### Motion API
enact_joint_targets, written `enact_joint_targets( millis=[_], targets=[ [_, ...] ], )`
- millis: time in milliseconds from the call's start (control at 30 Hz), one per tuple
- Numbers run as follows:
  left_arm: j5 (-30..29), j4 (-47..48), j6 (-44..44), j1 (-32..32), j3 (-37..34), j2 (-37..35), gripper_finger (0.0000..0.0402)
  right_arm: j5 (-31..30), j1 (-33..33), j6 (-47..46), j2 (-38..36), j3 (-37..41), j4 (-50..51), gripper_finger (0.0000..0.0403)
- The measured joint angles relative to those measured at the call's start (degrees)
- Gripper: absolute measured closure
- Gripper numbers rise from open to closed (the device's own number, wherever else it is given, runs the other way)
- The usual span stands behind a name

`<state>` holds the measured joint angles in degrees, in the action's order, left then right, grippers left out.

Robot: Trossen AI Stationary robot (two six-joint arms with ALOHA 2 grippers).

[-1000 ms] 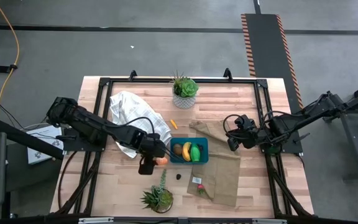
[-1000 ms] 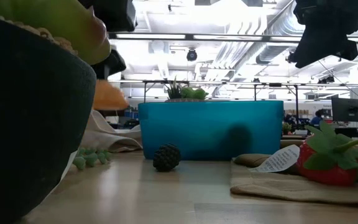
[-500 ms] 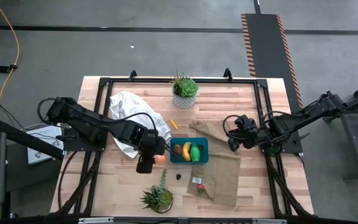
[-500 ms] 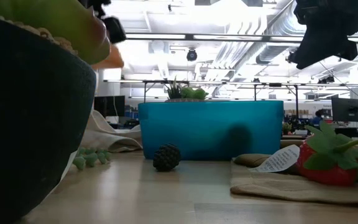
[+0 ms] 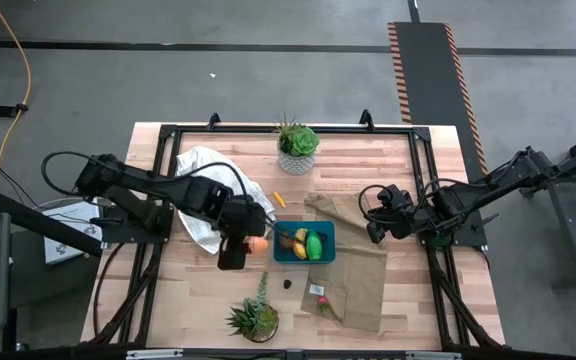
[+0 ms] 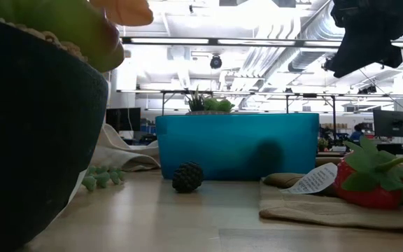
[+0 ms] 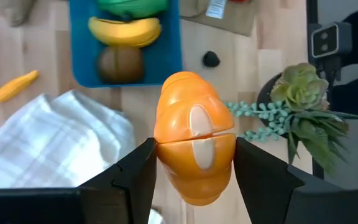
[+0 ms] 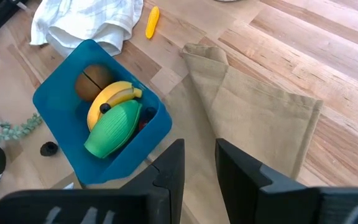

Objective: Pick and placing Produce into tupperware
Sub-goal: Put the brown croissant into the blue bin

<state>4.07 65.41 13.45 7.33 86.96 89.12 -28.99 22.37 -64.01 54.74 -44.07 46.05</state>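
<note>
**A:** What is on the table, and what is it made of?

**B:** A pale wooden plank table (image 5: 218, 290) holds a shallow teal-blue plastic tupperware (image 5: 328, 243) with rounded corners. Inside lie a round brown piece (image 8: 92, 80), a smooth curved yellow banana (image 8: 109, 98) and a ribbed bright green piece (image 8: 113, 130). A tan cloth (image 5: 358, 275) with a folded corner lies partly under the tub, and a crumpled white checked cloth (image 5: 208, 180) lies on its other side. A small orange piece (image 5: 279, 199) rests on the wood near the white cloth.

**A:** What are the arms doing?

**B:** The left gripper (image 5: 248, 243) reaches in from the left, just beside the tub's left edge, raised above the table. Its fingers (image 7: 132, 171) are clamped on a glossy orange piece (image 7: 194, 144), rounded, with a seam across its middle.

**A:** And the other arm?

**B:** The right gripper (image 5: 376, 228) waits over the tan cloth, right of the tub, its fingers (image 8: 238, 168) a narrow gap apart, holding nothing.
</note>
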Motion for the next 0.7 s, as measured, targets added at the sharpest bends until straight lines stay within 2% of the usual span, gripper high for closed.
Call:
enact_joint_targets(
  millis=[400,700],
  targets=[
    [0.83,9.33,-3.54,-4.65,5.86,-0.01,0.0217,0.02,0.0,-0.2,0.0,0.0,-0.46,0.0322],
    [0.84,9.4,-10.14,-9.99,9.69,-0.02,0.0217,0.04,0.0,-1.01,0.0,0.0,-0.59,0.0322]
  ],
)
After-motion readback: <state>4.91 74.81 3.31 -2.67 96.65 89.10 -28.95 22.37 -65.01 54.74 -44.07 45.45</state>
